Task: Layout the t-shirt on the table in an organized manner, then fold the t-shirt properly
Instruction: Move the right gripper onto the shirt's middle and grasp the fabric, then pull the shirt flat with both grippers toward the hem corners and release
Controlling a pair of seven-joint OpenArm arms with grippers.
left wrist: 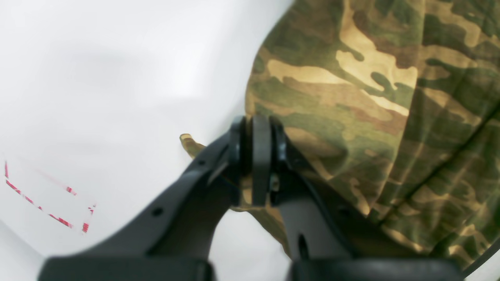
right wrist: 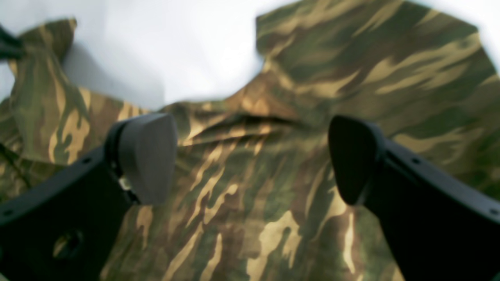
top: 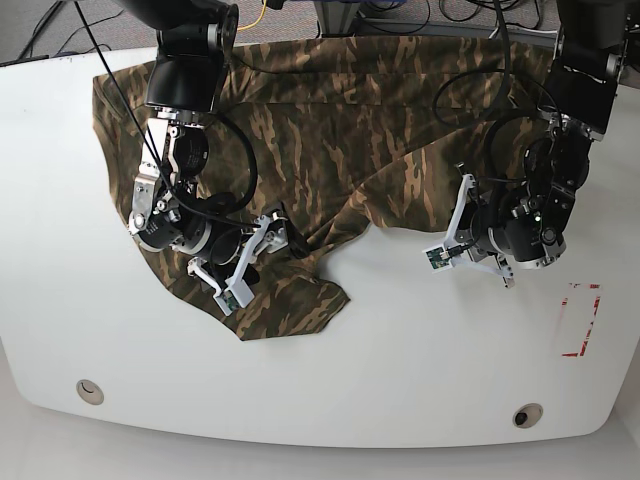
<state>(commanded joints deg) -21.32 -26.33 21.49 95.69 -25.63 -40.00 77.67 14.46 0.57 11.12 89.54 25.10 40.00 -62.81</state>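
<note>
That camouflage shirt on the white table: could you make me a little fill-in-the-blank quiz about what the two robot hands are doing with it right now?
1. The left hand is ____ on a fold of the t-shirt.
2. The right hand hangs over the cloth with its fingers ____.
3. The table is glossy and ____ in colour.
4. The rectangle beside the left hand is marked in ____.

Missing words: shut; open; white; red

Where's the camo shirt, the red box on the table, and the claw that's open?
t-shirt (top: 370, 110), base view, middle of the spread cloth.
red-marked rectangle (top: 583, 320), base view, its outline.
right gripper (right wrist: 252, 160), right wrist view, between open jaws.
</note>
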